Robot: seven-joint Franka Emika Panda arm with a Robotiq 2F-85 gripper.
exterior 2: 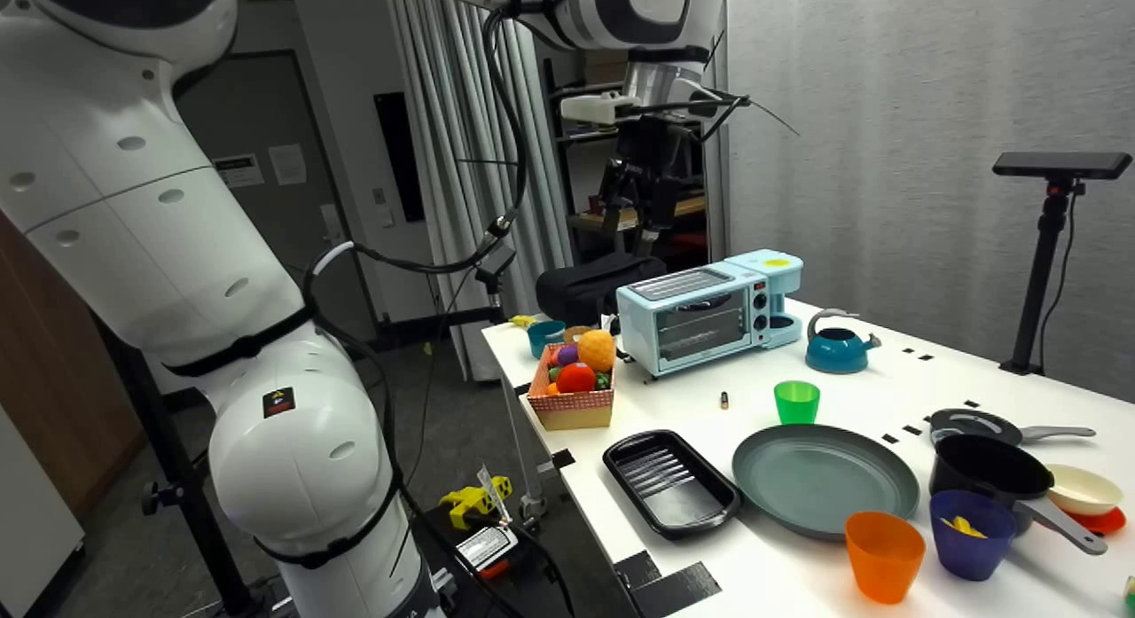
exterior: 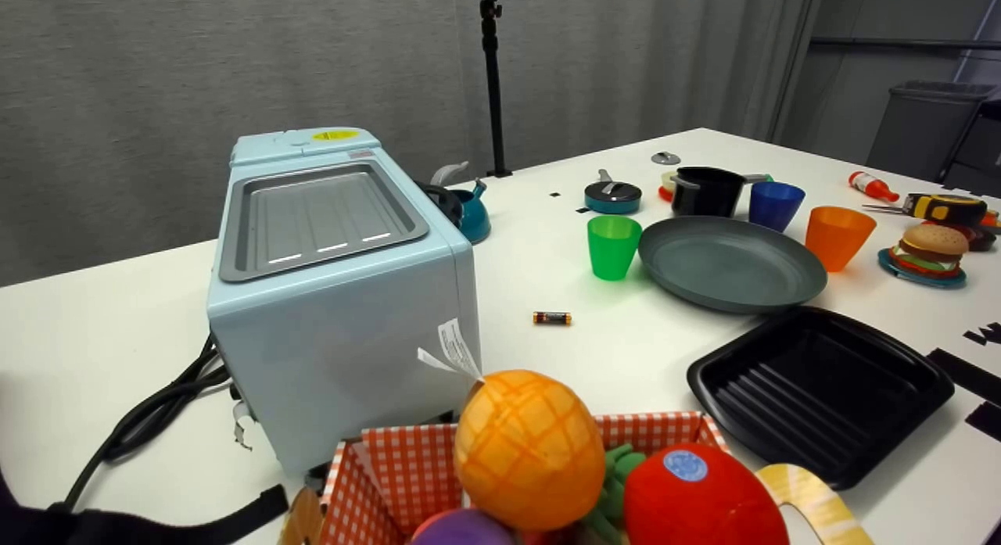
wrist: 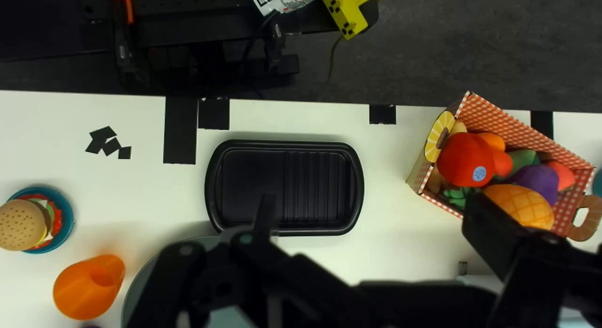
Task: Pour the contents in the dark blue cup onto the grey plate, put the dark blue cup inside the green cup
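Near the large round dark grey plate [exterior 2: 820, 481], between a black cooking pot with a grey handle [exterior: 706, 195] and a tapered orange plastic cup [exterior 2: 884, 558], stood the small dark blue plastic cup [exterior 2: 973, 554], upright, with small yellow stick-like pieces [exterior 2: 963, 527] showing inside it in an exterior view. No pieces showed on the plate, so the pouring, as I judged it, was not yet done. Just beside the plate, on the side away from the orange cup, the small tapered bright green plastic cup [exterior: 614, 249] stood upright, well apart from the dark blue cup; the nesting was left too, and the whole task seemed to lie ahead. Well above the plate's level hung the black two-fingered robot gripper [exterior 2: 630, 234], its jaws wide apart in the wrist view, grasping nothing. I counted one plate and, around it, three cups, one of each colour, one pot and one black rectangular ridged tray [wrist: 252, 183]. The yellow pieces overlapped too much to count.
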